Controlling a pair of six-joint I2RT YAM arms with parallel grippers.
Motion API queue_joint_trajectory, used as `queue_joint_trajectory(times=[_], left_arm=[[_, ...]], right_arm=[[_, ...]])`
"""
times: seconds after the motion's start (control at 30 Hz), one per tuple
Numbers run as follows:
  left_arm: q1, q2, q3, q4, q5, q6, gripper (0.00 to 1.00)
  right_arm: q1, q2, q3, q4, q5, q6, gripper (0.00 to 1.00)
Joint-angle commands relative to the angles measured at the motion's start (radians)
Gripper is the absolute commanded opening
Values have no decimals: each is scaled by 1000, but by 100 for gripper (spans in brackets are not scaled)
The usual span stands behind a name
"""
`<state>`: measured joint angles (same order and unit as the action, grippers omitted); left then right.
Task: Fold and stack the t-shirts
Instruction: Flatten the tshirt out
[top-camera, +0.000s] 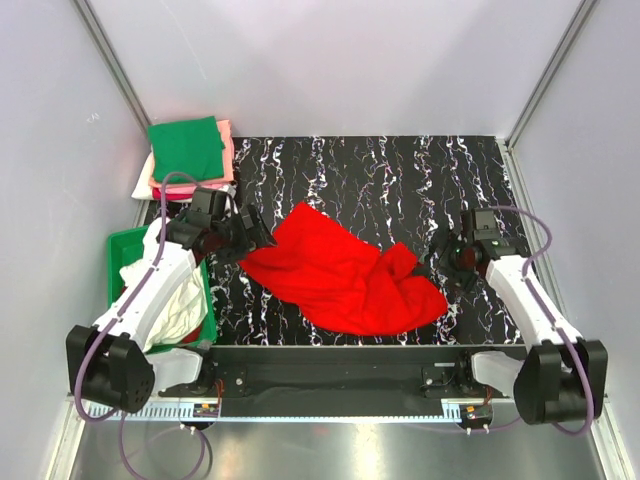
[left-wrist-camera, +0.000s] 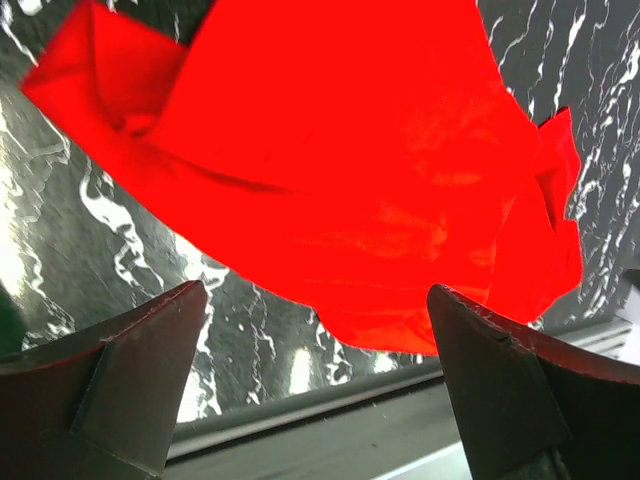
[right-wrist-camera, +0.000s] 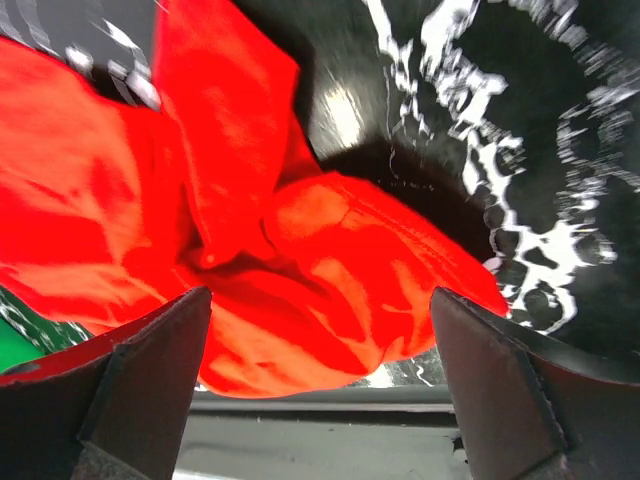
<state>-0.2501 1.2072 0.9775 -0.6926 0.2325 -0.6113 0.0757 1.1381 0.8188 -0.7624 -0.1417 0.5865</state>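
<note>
1. The red t-shirt (top-camera: 345, 275) is soft, matte cloth, unfolded and rumpled. It lies on the desk (top-camera: 400, 180) between my two tools, flatter toward the left one and bunched into thick folds toward the right one.
2. The desk is a glossy black surface streaked with white, marble-like veins.
3. My left tool (top-camera: 252, 233) sits just beside the shirt's left corner. Its wrist view shows two dark, wedge-shaped fingers (left-wrist-camera: 130, 380) spread wide with nothing between them. The cloth lies just ahead of the tips, and I cannot tell whether it touches them.
4. My right tool (top-camera: 450, 258) is near the shirt's bunched right end. Its fingers are also parted wide and empty, with a rounded, puffy fold of red just ahead of them.
5. The left arm runs forward from its base over a green plastic bin (top-camera: 120, 250), then bends at the wrist so the tool points rightward at the shirt. A crumpled white cloth (top-camera: 180, 295) fills the bin beneath that arm.
6. The right arm reaches forward and inward from its base, its wrist angled so the tool points left toward the red folds.
7. Beyond the left tool, at the desk's far corner, sits a folded stack. A green t-shirt (top-camera: 186, 148) lies squared flat on top, the edge of a pink t-shirt (top-camera: 229, 150) shows under it, and a white layer (top-camera: 143, 186) sits lowest.
</note>
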Motion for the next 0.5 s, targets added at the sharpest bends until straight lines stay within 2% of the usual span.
queue_joint_trajectory(times=[0.0, 0.3, 0.47], left_arm=[[0, 5, 30, 86, -26, 45, 99], [-3, 87, 13, 166, -13, 65, 99], [-3, 205, 93, 223, -16, 88, 99]], right_arm=[[-4, 72, -38, 144, -124, 32, 96], [-5, 401, 74, 285, -144, 4, 86], [-5, 518, 141, 337, -157, -16, 83]])
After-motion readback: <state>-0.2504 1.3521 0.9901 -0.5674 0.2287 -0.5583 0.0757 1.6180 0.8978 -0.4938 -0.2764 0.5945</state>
